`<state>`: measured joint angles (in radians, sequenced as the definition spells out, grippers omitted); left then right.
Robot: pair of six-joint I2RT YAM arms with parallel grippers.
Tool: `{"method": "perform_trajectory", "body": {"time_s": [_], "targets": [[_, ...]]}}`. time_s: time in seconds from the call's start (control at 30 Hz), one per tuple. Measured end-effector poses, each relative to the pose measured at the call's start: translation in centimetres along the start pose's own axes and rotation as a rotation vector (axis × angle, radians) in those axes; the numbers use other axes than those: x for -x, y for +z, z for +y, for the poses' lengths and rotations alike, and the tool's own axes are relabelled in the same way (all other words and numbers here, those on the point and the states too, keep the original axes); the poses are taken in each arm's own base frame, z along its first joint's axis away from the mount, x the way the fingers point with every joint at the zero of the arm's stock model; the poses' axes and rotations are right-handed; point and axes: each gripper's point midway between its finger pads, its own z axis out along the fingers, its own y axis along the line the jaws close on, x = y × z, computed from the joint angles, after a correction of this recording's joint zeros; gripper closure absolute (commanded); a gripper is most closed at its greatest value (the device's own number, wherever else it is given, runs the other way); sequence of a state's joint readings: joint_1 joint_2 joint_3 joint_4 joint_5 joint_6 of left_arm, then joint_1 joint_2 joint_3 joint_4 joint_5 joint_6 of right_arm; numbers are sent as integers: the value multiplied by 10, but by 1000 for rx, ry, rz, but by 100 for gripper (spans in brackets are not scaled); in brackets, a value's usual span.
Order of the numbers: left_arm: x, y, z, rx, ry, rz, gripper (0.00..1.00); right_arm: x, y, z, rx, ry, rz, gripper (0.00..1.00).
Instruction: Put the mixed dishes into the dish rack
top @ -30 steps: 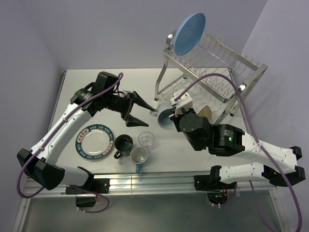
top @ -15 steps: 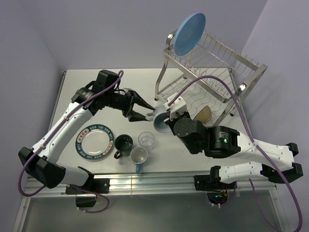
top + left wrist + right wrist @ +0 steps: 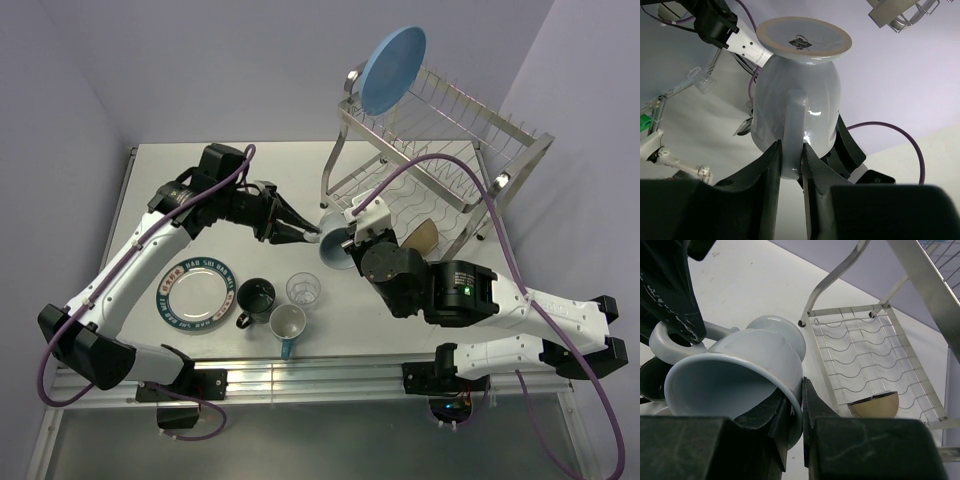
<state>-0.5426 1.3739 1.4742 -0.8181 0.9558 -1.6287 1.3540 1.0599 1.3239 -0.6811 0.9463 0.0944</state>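
Note:
The light-blue cup (image 3: 334, 246) hangs on its side above the table, in front of the dish rack (image 3: 470, 120). My left gripper (image 3: 306, 233) is shut on its handle (image 3: 794, 131). My right gripper (image 3: 348, 243) is shut on the cup's rim (image 3: 790, 390), one finger inside. The cup fills the left wrist view (image 3: 795, 90) and the right wrist view (image 3: 740, 370). The light-blue plate (image 3: 393, 68) stands in the rack's upper tier. The tan bowl (image 3: 421, 234) lies in the lower tier.
On the table at front left sit the white plate with the teal lettered rim (image 3: 197, 292), the dark mug (image 3: 255, 297), the clear glass (image 3: 303, 289) and the white-and-blue mug (image 3: 287, 325). The rack's slanted leg (image 3: 335, 160) stands just behind the cup.
My left gripper was open beside the cup and has shut on its handle. My right arm has carried the cup a little to the left.

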Motion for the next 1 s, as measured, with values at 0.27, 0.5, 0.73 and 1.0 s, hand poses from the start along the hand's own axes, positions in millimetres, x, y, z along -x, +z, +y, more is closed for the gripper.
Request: {"method": "perform_trajectory", "body": {"time_s": [0.27,0.5,0.73,1.0], "targets": [[0,0,-5,-22,44,0,100,2,1,-1,-7,3,-7,100],[0,0,-6,-33,82,-5,100,3,1,-3,-20,-7,-9,85],[9,3,-2,-35,154,-41,100,5,6,4,-18,-19,-12,50],[24,6,10,-18,227,-85,100,7,7,6,-10,-30,-16,32]]}}
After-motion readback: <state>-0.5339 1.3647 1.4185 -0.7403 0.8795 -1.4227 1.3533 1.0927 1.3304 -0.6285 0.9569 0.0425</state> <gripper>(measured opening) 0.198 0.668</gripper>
